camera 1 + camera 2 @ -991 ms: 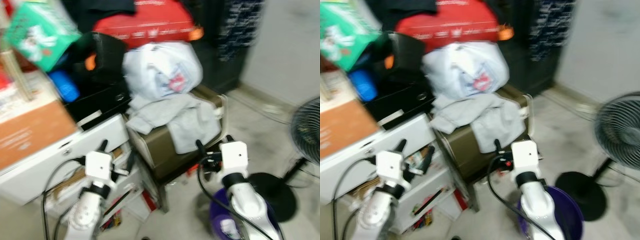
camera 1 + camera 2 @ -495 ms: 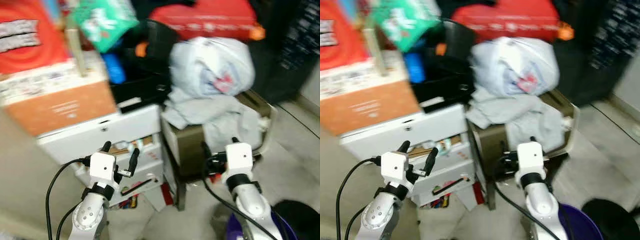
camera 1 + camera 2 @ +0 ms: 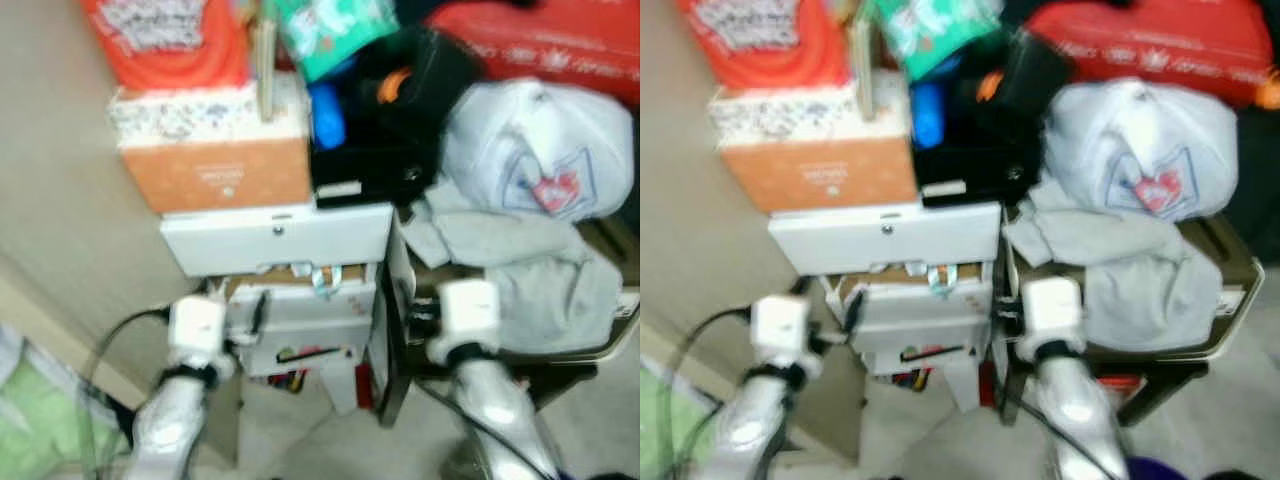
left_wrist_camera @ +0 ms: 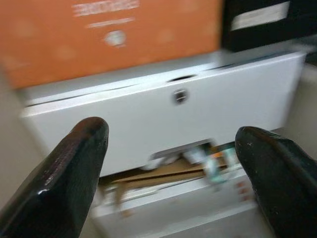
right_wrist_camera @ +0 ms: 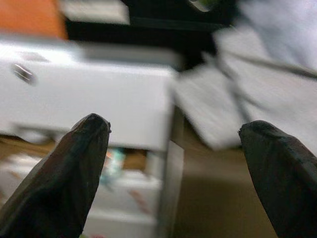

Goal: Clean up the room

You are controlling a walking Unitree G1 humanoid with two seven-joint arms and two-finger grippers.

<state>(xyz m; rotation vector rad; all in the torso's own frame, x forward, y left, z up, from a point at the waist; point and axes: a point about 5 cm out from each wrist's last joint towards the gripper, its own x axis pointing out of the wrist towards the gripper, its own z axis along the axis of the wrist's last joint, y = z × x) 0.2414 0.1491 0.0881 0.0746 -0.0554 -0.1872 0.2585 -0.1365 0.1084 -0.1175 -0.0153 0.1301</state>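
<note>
A white drawer unit [image 3: 275, 238] stands against the wall with its lower drawers hanging open and full of small items. On top of it sit an orange box [image 3: 215, 172] and a black box [image 3: 370, 170]. My left gripper [image 3: 238, 300] is open and empty just in front of the open drawers; the left wrist view looks between its fingers [image 4: 64, 168] at the top drawer front [image 4: 163, 114]. My right gripper [image 5: 173, 153] is open and empty too, held near the unit's right edge. A grey cloth [image 3: 520, 260] lies beside it. The pictures are blurred.
A white plastic bag [image 3: 540, 150] and a red bag [image 3: 560, 55] are piled on a brown cabinet [image 3: 615, 335] to the right. A red pack [image 3: 170, 40] and a green pack [image 3: 330, 30] top the stack. Something green [image 3: 30, 430] lies at the lower left.
The camera has swung to the left, so the drawer unit now sits in the middle and the fan and purple bucket have left the picture. Both grippers stay open in front of me.
</note>
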